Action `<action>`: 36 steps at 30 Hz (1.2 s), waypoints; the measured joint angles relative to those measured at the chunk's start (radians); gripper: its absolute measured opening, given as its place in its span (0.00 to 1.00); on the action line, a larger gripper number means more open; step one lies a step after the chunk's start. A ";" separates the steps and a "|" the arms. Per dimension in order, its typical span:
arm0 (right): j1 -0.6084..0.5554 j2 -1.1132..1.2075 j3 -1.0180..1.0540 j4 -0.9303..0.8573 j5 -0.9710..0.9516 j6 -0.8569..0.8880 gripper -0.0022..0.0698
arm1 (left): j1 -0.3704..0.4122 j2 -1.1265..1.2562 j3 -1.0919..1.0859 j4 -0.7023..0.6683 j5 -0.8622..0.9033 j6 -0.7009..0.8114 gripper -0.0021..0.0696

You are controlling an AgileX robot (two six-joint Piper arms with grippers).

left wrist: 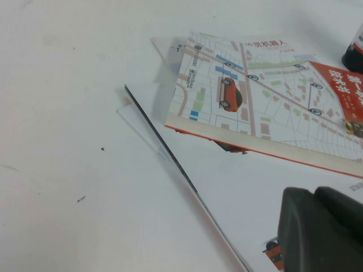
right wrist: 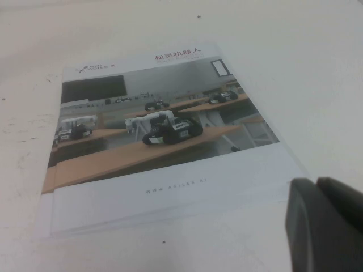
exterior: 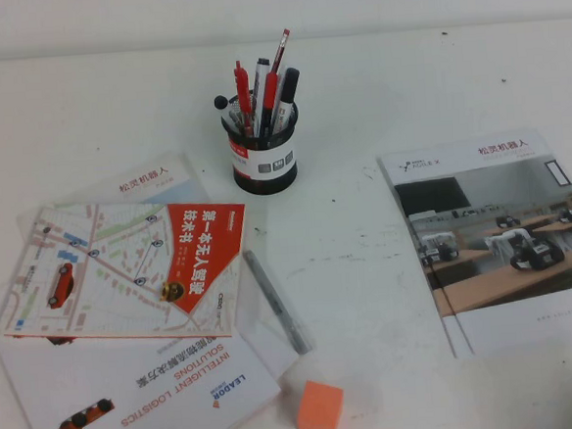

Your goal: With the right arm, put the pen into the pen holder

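The grey-silver pen [exterior: 277, 301] lies flat on the table in the high view, beside the map booklet's right edge and in front of the pen holder. The black pen holder [exterior: 262, 153] with its white label band stands at the back centre, holding red pens and a black-capped marker. An edge of it shows in the left wrist view [left wrist: 354, 54]. Neither arm shows in the high view. My left gripper [left wrist: 315, 195] is shut and empty over the brochures at the left. My right gripper [right wrist: 316, 186] is shut and empty, just off the near edge of the robot brochure.
A map booklet [exterior: 123, 270] lies on white brochures [exterior: 171, 389] at the left. An orange cube [exterior: 320, 408] sits near the front edge. A robot brochure [exterior: 498, 234] lies at the right and also shows in the right wrist view [right wrist: 153, 136].
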 joint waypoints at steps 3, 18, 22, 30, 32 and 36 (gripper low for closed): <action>0.000 0.000 0.000 0.000 0.000 0.000 0.00 | 0.000 0.000 0.000 0.000 0.000 0.000 0.03; 0.000 0.000 0.000 -0.002 0.000 0.000 0.00 | 0.000 0.000 0.000 0.000 0.000 0.000 0.03; 0.000 0.000 0.000 -0.002 -0.004 0.000 0.00 | 0.000 0.000 0.000 0.000 0.000 0.000 0.03; 0.000 0.000 0.000 0.119 -0.033 0.000 0.00 | 0.000 0.000 0.000 0.000 0.000 0.000 0.03; 0.000 0.000 0.000 0.269 -0.040 0.000 0.00 | 0.000 0.000 0.000 0.000 0.000 0.000 0.03; 0.000 0.000 0.000 0.720 -0.054 0.000 0.00 | 0.000 0.000 0.000 0.000 0.000 0.000 0.03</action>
